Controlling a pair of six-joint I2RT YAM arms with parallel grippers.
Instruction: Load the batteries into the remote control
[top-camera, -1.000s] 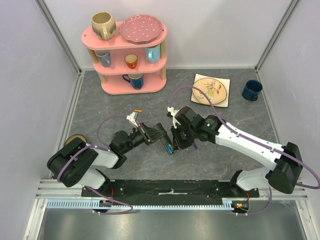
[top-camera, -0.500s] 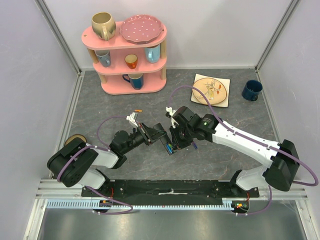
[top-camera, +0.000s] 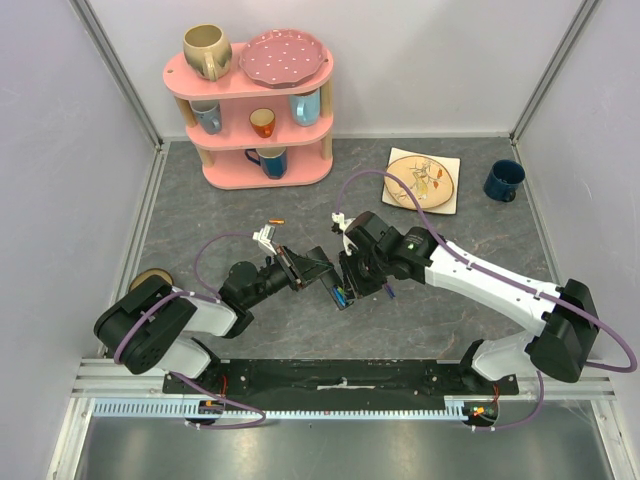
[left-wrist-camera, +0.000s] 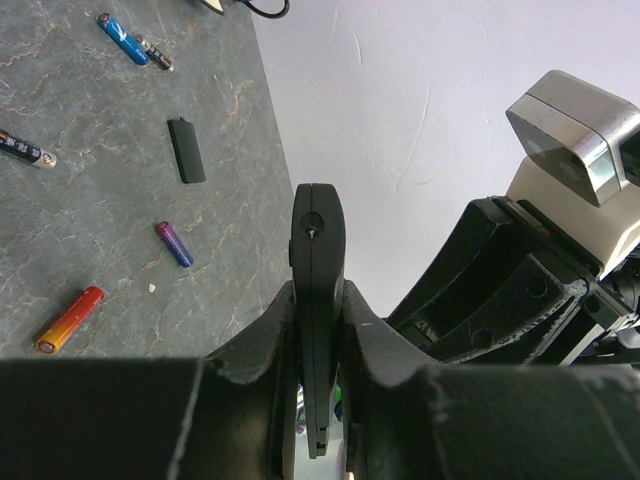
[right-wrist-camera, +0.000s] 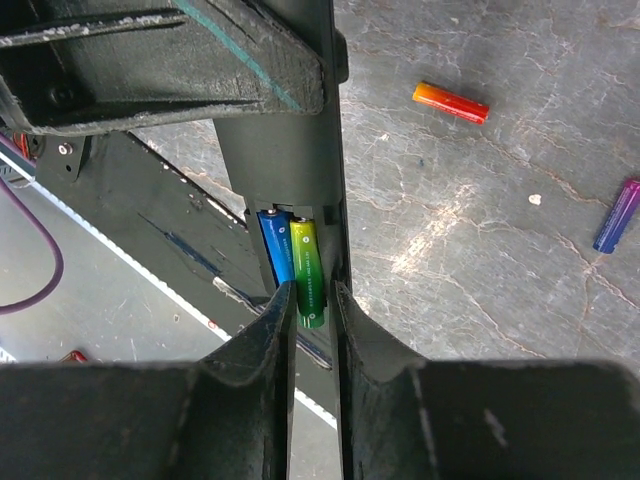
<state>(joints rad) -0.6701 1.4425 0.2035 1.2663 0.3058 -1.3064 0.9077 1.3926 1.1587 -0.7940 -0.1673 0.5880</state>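
The left gripper (left-wrist-camera: 318, 330) is clamped on the remote control (left-wrist-camera: 318, 240), holding it edge-on. The right gripper (right-wrist-camera: 310, 310) has its jaws opening over the lower end of a green battery (right-wrist-camera: 307, 265), which lies in the remote's open bay beside a blue battery (right-wrist-camera: 275, 250). On the table (right-wrist-camera: 480, 250), an orange battery (right-wrist-camera: 452, 102) lies loose at 1 o'clock from them and a purple battery (right-wrist-camera: 616, 215) at 3 o'clock

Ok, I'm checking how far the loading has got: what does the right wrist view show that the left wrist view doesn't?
Only the right wrist view: the remote's open compartment, holding a blue battery, and a green battery between the right pincer fingers. Only the left wrist view: the black cover lying on the table, plus three more loose batteries. Both: the remote clamped in the left pincer, the orange battery and the purple battery.
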